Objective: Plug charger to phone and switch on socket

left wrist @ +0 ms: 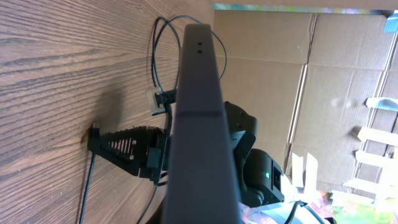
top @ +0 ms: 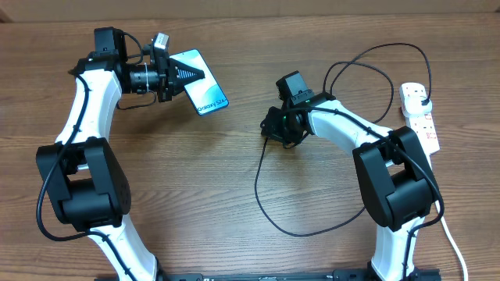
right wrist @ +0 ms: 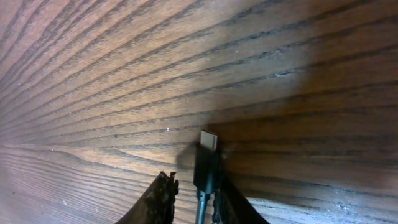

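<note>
My left gripper (top: 190,76) is shut on the phone (top: 208,97), holding it raised at the back left with its light blue screen facing up. In the left wrist view the phone (left wrist: 199,118) shows edge-on and only partly hides my fingers. The charger cable (top: 269,204) loops over the table to the white socket (top: 422,117) at the right edge. Its connector tip (right wrist: 206,163) lies on the wood between my right gripper's (right wrist: 193,182) jaws. It rests against the right finger (right wrist: 229,202), with a gap to the left finger (right wrist: 163,198). The right gripper (top: 275,127) is open, low at the table's middle.
The socket's thick white cord (top: 453,238) runs down the right side toward the front. Cardboard boxes (left wrist: 348,74) stand behind the table. The wooden table (top: 234,179) lies bare between the two arms, apart from the cable loop.
</note>
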{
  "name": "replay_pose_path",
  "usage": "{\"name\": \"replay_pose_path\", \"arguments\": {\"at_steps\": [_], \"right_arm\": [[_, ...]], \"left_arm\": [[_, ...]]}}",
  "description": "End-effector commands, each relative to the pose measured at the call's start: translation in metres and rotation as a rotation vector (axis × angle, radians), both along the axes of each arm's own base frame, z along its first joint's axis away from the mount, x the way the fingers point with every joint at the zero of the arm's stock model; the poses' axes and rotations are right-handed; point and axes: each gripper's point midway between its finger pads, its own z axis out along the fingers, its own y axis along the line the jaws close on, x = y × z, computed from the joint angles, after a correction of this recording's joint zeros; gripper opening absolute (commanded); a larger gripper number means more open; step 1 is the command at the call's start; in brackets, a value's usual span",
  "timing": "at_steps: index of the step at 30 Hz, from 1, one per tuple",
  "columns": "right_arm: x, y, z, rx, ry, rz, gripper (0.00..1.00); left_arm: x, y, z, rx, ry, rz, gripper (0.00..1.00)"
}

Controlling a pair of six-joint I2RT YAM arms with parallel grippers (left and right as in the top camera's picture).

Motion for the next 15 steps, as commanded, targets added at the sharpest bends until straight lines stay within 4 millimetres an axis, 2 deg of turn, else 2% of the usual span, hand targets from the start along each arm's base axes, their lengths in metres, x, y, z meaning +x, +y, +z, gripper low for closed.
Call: {"name": "replay_pose_path", "arguments": {"at_steps": [1, 4, 5, 10, 12, 15], "right_arm": [[-0.014, -0.005, -0.019, -0.035, 0.048, -0.004, 0.2], [-0.012, -0.007, -0.02, -0.047, 0.039, -0.008, 0.05], [-0.011, -0.007, -0.02, -0.046, 0.036, -0.008, 0.04], [-0.009, -0.008, -0.016, -0.037, 0.024, 0.003, 0.04], [-0.006, -0.004, -0.006, -0.005, -0.006, 0.045, 0.04], [-0.001, 0.001, 0.018, 0.045, -0.078, 0.124, 0.04]], "left_arm": [[-0.001, -0.002, 0.014, -0.038, -0.045, -0.023, 0.04], [-0.003, -0.003, 0.014, -0.039, -0.031, -0.023, 0.04], [-0.003, -0.003, 0.014, -0.039, -0.028, -0.022, 0.04], [-0.003, -0.003, 0.013, -0.036, -0.026, -0.021, 0.04], [-0.003, -0.002, 0.013, -0.035, -0.027, -0.021, 0.04], [-0.003, -0.002, 0.013, -0.034, -0.027, -0.021, 0.04]]}}
